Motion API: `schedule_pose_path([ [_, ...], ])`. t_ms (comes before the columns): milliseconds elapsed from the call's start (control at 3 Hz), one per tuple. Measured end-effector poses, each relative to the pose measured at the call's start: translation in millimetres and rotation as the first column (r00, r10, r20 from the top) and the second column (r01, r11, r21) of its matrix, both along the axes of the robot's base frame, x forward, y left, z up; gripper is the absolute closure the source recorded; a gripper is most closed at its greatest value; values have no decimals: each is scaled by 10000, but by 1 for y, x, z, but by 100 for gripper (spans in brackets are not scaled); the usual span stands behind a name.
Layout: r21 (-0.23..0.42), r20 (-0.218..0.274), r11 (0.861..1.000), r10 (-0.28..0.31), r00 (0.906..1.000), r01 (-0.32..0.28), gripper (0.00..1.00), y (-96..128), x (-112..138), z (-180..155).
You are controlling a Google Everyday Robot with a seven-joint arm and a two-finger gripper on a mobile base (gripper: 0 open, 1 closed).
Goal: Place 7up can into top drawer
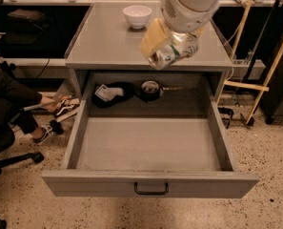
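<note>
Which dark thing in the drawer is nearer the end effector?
The round one on the right, almost under the end effector holding the 7up can over the cabinet; the left one has a white label.
</note>
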State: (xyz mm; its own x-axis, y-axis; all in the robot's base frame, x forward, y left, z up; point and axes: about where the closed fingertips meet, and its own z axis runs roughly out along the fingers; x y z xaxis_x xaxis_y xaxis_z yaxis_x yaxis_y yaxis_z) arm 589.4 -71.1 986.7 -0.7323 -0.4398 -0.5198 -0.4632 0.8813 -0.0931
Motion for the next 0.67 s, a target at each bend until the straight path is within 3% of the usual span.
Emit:
schedule_pose_path([
  [333, 37, -226, 9996, -281, 9993, 282, 100, -2, -19, -7],
  [667, -216, -194, 9987, -473, 9987, 469, 100, -2, -15, -16],
])
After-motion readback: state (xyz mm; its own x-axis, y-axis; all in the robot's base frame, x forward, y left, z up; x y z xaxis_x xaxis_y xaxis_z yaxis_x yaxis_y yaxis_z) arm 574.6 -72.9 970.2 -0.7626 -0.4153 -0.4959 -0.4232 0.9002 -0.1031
